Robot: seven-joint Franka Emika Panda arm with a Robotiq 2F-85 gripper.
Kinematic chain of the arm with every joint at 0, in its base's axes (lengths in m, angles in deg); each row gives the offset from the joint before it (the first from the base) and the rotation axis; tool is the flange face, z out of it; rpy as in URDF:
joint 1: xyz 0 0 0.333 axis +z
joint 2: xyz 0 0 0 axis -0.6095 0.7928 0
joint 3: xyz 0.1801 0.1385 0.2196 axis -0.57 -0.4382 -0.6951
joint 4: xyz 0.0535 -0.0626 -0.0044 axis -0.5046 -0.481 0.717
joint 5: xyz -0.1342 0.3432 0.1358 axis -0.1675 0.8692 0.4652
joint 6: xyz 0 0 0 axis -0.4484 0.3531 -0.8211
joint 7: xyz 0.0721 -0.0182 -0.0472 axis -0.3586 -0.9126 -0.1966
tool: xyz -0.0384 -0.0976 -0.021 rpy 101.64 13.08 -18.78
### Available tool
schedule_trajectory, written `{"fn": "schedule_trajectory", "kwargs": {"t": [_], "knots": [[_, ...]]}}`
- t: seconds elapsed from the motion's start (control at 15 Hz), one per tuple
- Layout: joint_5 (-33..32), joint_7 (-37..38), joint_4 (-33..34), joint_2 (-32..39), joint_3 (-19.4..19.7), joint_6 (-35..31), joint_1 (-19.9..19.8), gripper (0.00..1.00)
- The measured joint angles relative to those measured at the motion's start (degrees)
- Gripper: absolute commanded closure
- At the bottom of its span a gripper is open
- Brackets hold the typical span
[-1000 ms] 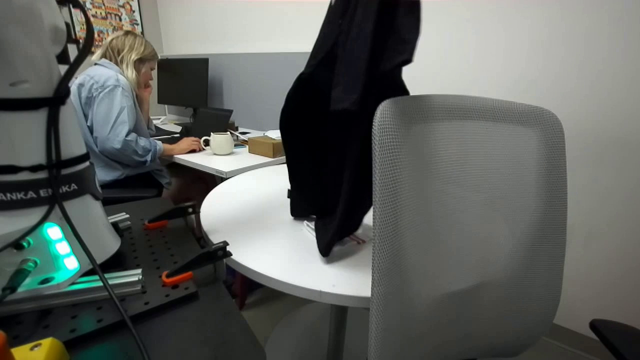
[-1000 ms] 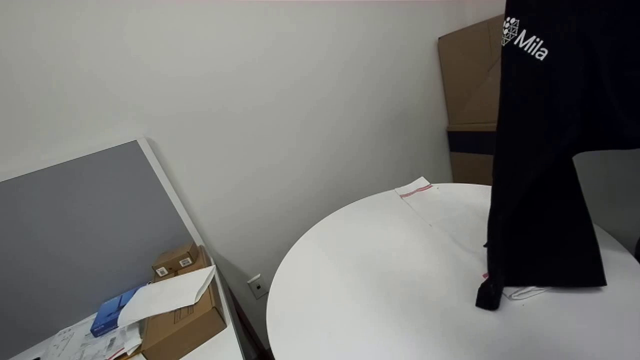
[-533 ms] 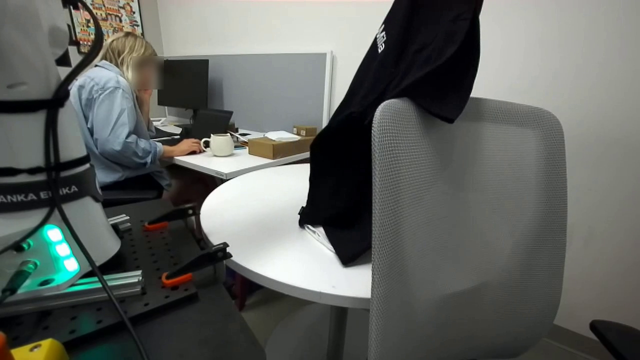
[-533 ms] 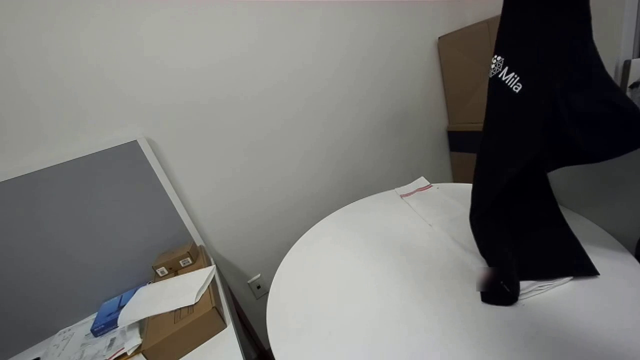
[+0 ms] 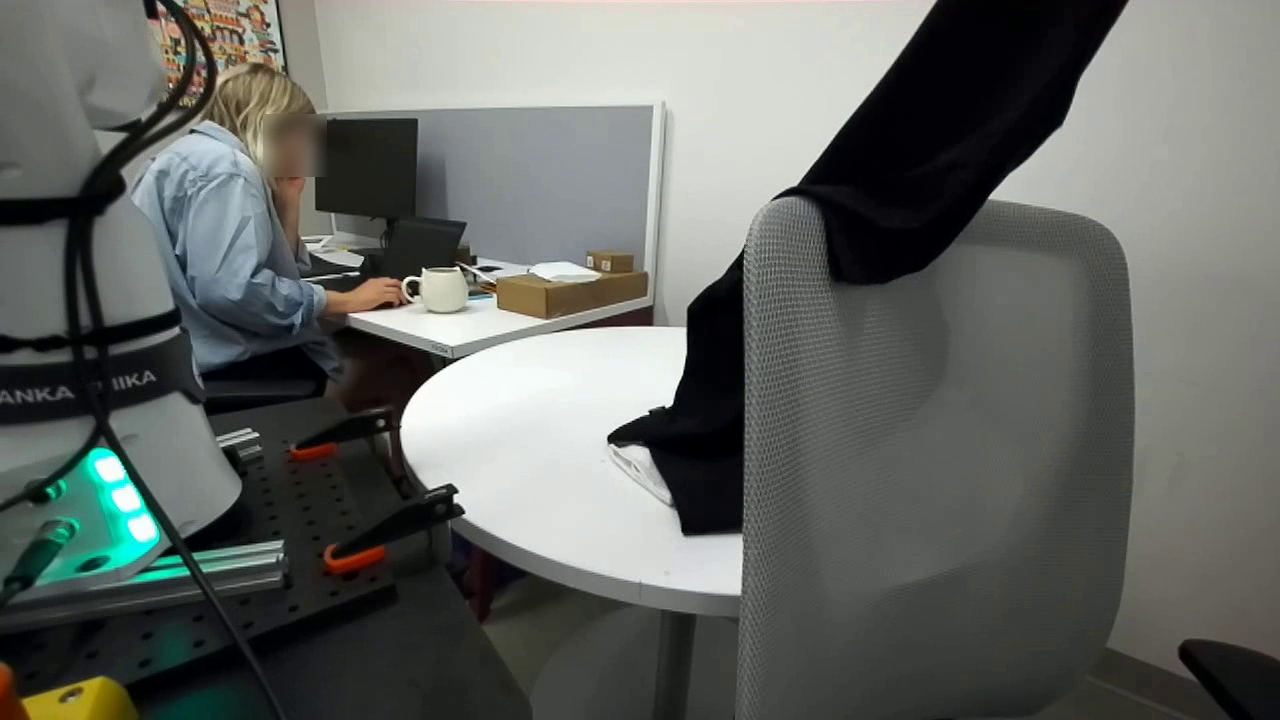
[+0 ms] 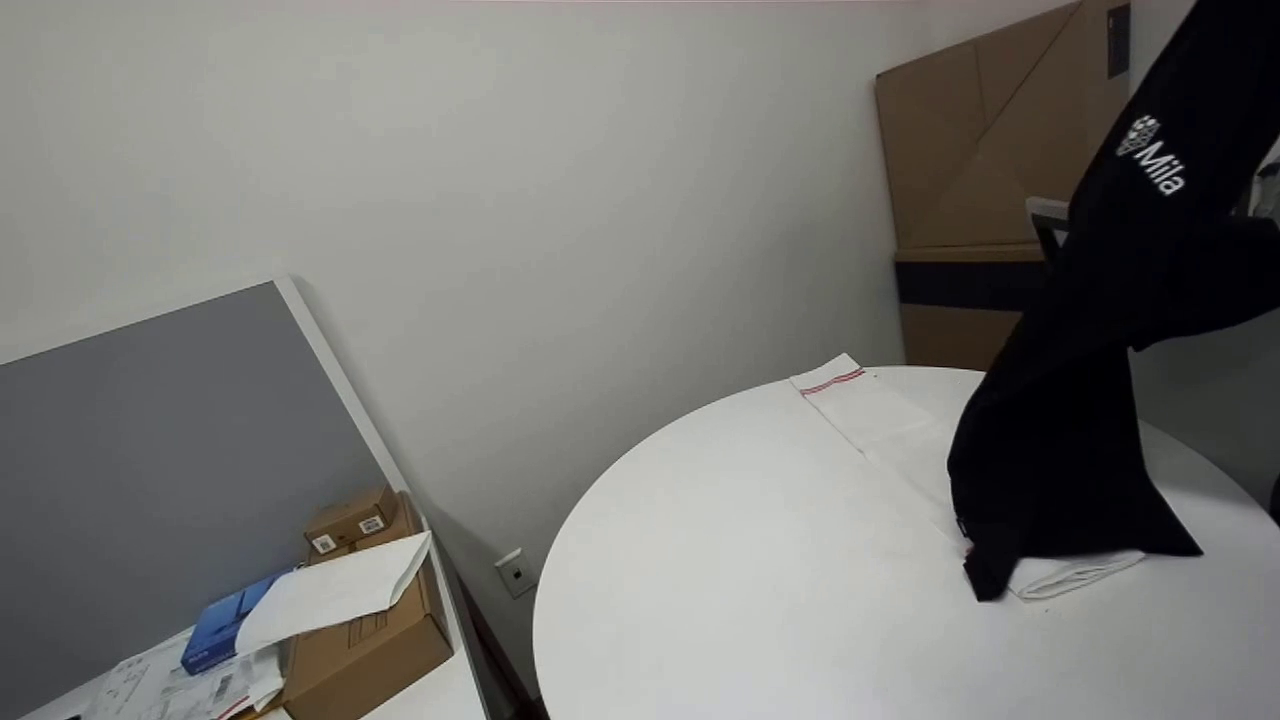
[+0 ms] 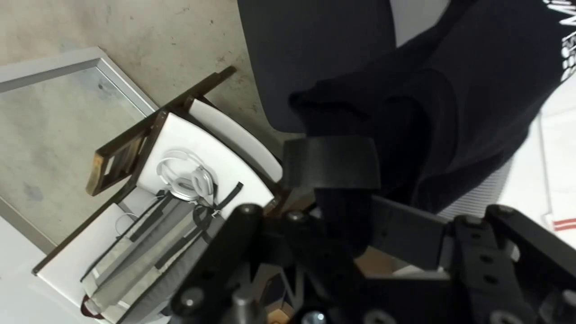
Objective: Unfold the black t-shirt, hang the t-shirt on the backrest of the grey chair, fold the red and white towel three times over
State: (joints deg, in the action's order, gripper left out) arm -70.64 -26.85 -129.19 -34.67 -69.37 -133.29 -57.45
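In an exterior view, the left half of the round white table offers room to pass; the grey chair walls off its right, the black t-shirt slanting across the chair's top. In an exterior view, bottom centre is open; the t-shirt and the red and white towel crowd the right.

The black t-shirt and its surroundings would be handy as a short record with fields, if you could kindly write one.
End effector: shut on the black t-shirt
Upper part: held up, slanting across the top edge of the grey chair
Lower end: on the white round table
Print: white, reads "Mila"
Red and white towel: on the table, partly hidden by the t-shirt
Hanging: unfinished
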Motion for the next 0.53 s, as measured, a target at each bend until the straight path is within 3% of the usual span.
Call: {"fn": "schedule_trajectory", "kwargs": {"t": [0.07, 0.2, 0.53], "knots": [[0.05, -0.49, -0.56, 0.95, 0.88, -1.26, -1.51, 0.75], [0.07, -0.71, -2.18, 2.93, 2.50, -3.78, -4.38, 0.68], [0.66, -0.72, -7.06, 6.89, 4.05, -8.90, -9.18, 0.30]]}}
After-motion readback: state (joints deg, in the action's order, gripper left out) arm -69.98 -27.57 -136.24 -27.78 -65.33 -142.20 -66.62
